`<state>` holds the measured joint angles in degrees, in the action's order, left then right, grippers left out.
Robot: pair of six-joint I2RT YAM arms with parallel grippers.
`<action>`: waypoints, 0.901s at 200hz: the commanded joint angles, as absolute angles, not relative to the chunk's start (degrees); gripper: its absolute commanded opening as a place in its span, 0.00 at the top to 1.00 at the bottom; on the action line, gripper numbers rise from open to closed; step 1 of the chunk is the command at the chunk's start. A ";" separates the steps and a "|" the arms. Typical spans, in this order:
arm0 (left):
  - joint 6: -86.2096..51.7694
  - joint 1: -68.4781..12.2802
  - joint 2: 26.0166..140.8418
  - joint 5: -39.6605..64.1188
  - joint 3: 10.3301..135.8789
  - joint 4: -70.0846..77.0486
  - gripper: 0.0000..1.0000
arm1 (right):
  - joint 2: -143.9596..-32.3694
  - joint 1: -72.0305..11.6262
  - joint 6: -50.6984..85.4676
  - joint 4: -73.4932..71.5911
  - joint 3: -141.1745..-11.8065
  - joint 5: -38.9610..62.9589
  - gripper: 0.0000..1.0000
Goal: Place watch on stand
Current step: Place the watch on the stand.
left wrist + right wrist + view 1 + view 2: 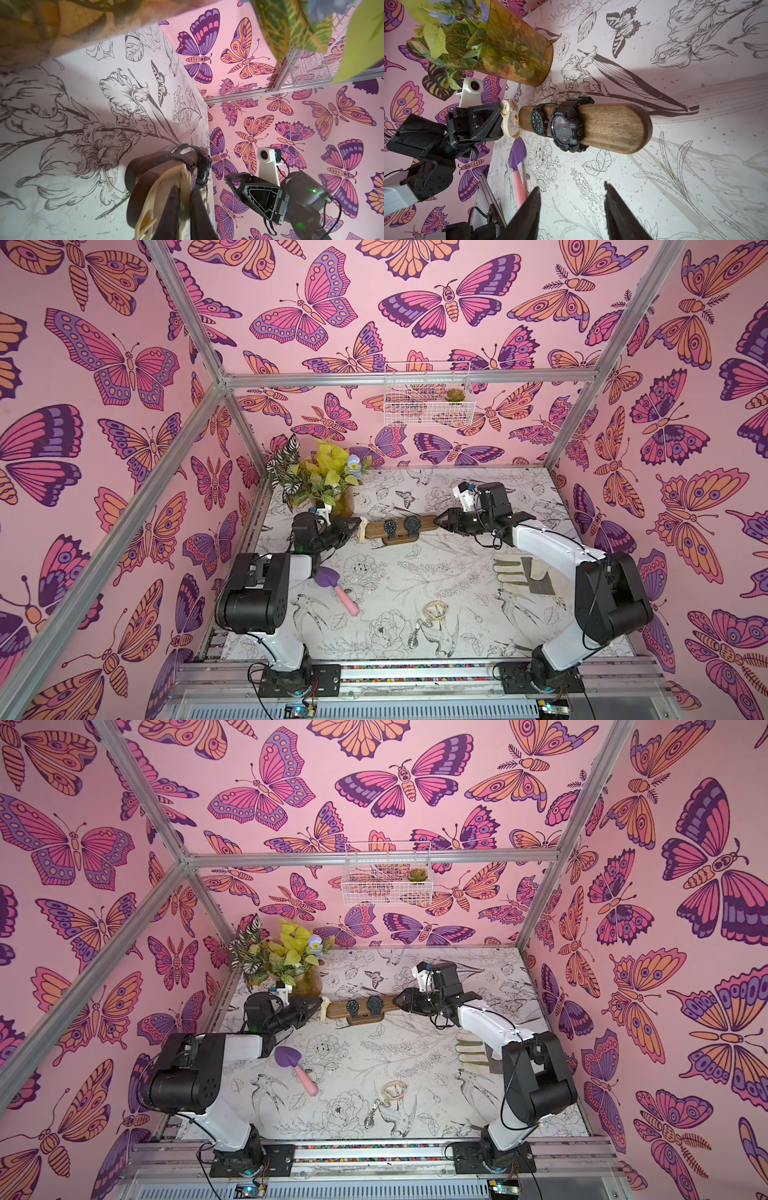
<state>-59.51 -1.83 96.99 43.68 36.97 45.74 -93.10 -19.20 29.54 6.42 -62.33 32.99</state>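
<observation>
Jaws of the left arm are pinching shut on the strap of a cream-coloured wristwatch, holding it at the end of the long brown wooden stand nearest that arm; whether the strap is looping over the wood is unclear. Jaws of the right arm are standing roughly half open, gripping nothing, just beside the stand's other end. Two black wristwatches are sitting wrapped around the bar's middle. The stand is resting on the flower-printed desk, near an amber glass vase of leaves.
</observation>
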 commanded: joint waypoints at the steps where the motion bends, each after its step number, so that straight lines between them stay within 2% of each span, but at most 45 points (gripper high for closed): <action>1: -56.39 -1.14 94.42 42.76 37.90 41.97 1.00 | -93.74 -18.80 28.20 7.47 -64.43 32.51 0.49; 69: -53.25 -0.26 90.24 41.31 37.63 35.90 1.00 | -94.42 -18.72 28.00 7.23 -64.82 32.47 0.49; 137: -58.87 -1.14 97.97 43.04 37.79 46.36 1.00 | -95.23 -18.72 27.59 7.47 -65.31 32.08 0.49; 180: -59.33 -4.40 101.44 42.83 40.86 47.10 1.00 | -95.87 -18.73 27.75 7.46 -65.66 32.17 0.49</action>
<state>-58.85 -2.66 99.94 42.19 39.07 44.31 -94.89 -19.20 28.45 6.94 -63.92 32.58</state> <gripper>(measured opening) 0.105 0.512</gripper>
